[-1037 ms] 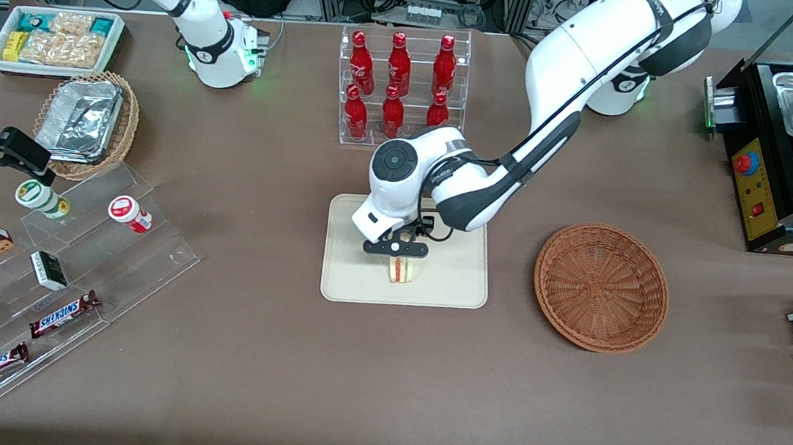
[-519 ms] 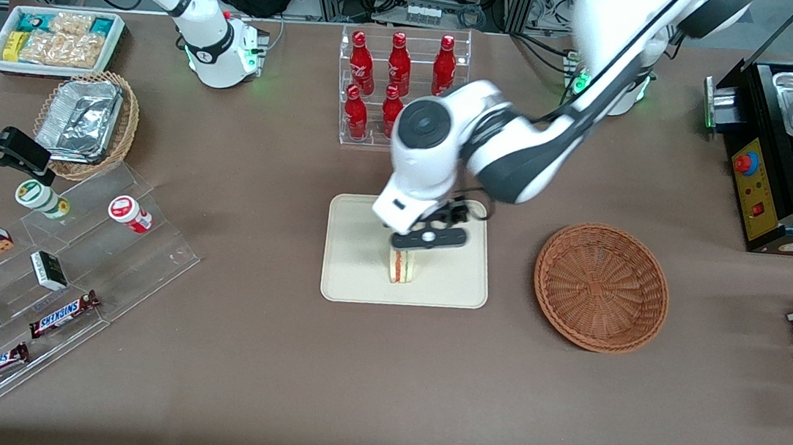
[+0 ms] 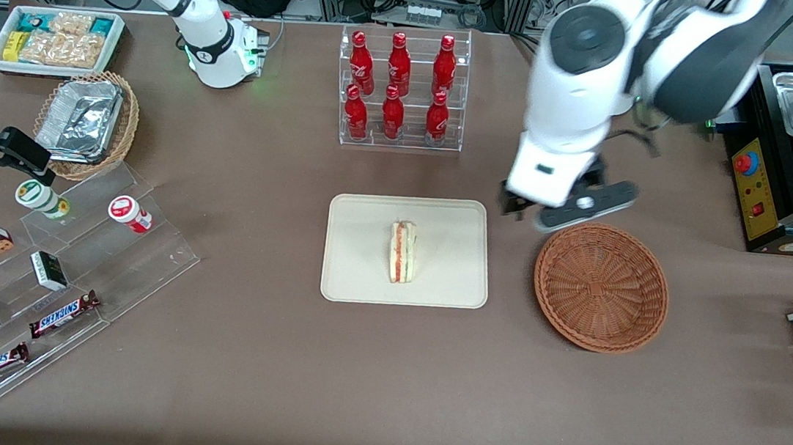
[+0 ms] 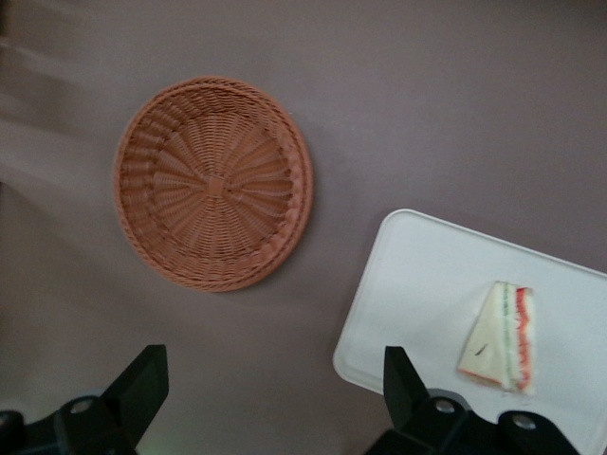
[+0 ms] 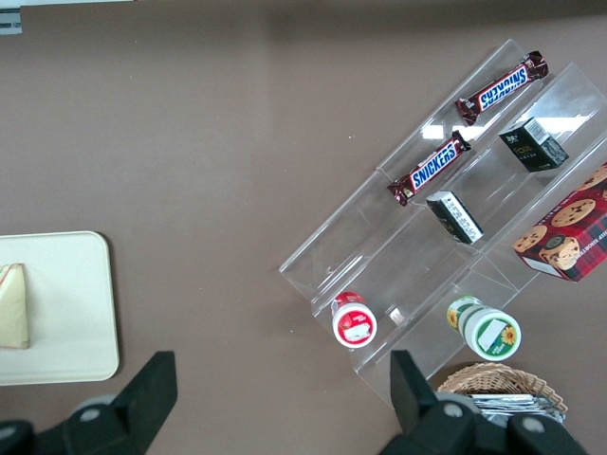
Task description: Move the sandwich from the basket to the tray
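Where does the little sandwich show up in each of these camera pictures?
Front view: the sandwich lies on the tray, beside the basket; the open gripper hangs above the table near the basket's rim.
Left wrist view: the sandwich lies on the tray.
Right wrist view: only part of the sandwich shows, on the tray.
Shared landmark: the tray.
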